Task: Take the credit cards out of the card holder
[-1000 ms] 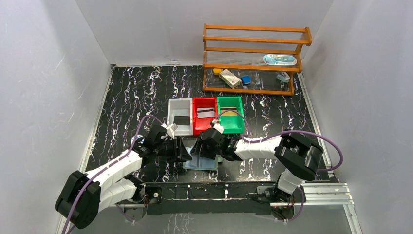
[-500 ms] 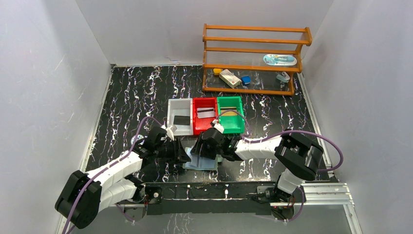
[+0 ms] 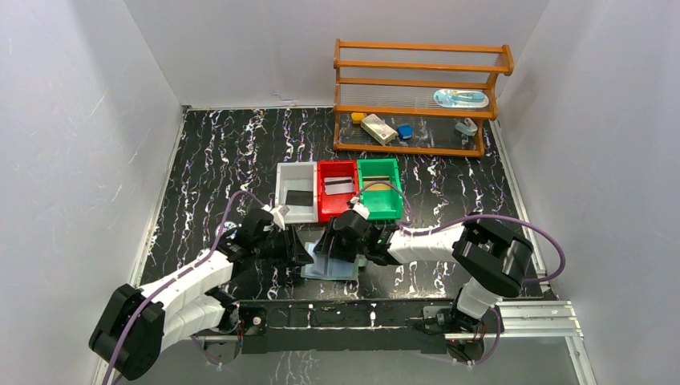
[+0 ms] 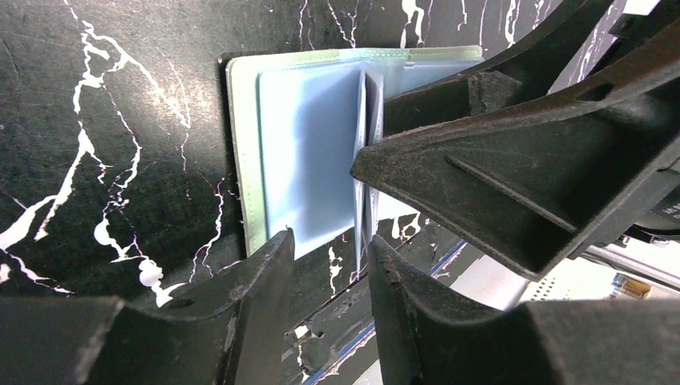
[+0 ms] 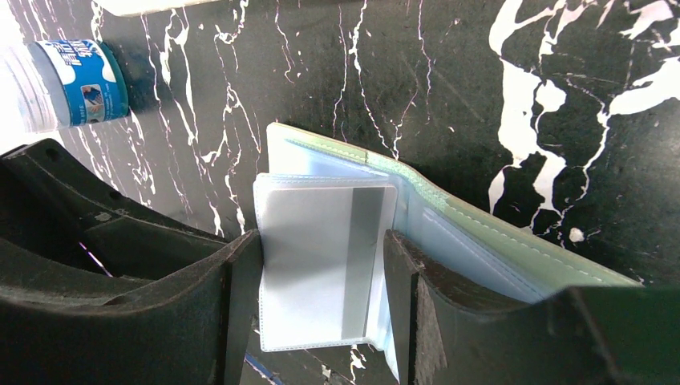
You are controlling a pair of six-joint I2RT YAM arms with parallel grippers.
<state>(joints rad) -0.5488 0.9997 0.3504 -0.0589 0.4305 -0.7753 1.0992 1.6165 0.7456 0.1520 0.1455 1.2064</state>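
The card holder [image 3: 330,269] lies open on the black marble table near the front edge, pale green cover down, with bluish clear pockets [image 4: 305,144] showing. One clear pocket leaf stands up from the spine. It holds a pale credit card [image 5: 321,265] with a grey stripe. My right gripper [image 5: 321,237] is open, its fingers astride that leaf; one fingertip [image 4: 361,164] touches it. My left gripper [image 4: 329,241] is open at the holder's near edge, with the edge of the upright leaf in its gap, close to the right finger. Black, silver and gold cards lie in the bins.
White [image 3: 282,192], red [image 3: 323,196] and green [image 3: 393,200] bins stand in a row just behind the grippers. A clear plastic bottle with a blue-and-white label [image 5: 76,80] lies left of the holder. A wooden shelf [image 3: 417,96] with small items stands at the back right.
The left gripper's jaws have narrowed a little and its arm has shifted slightly. The right arm and the card holder have not moved.
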